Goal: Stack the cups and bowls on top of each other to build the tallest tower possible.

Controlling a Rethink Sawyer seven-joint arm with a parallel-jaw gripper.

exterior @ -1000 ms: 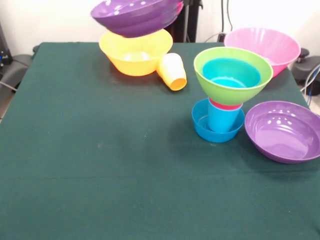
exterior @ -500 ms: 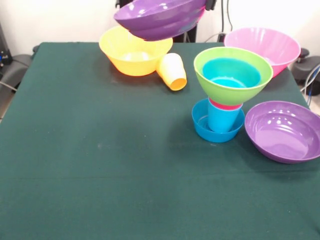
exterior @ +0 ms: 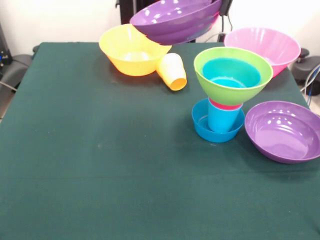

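Observation:
A wide purple bowl point(exterior: 175, 20) hangs tilted in the air at the back, above the right rim of the orange-yellow bowl point(exterior: 131, 54). My gripper point(exterior: 223, 7) shows only as a dark tip at the bowl's right rim, shut on it. The tower point(exterior: 227, 95) stands right of centre: a small blue bowl point(exterior: 202, 127) lowest, a blue cup point(exterior: 222, 119) in it, a red cup's rim point(exterior: 225, 105), then the lime green bowl point(exterior: 250, 87) with a second small blue bowl point(exterior: 231, 72) nested inside. The yellow-orange cup point(exterior: 172, 71) lies on its side.
A large pink bowl point(exterior: 262, 46) sits at the back right behind the tower. A second purple bowl point(exterior: 282, 131) rests on the green cloth point(exterior: 100, 165) at the right edge, close to the tower's base.
The held purple bowl has travelled to the right with my gripper, from over the orange-yellow bowl toward the tower. Everything on the table has stayed put.

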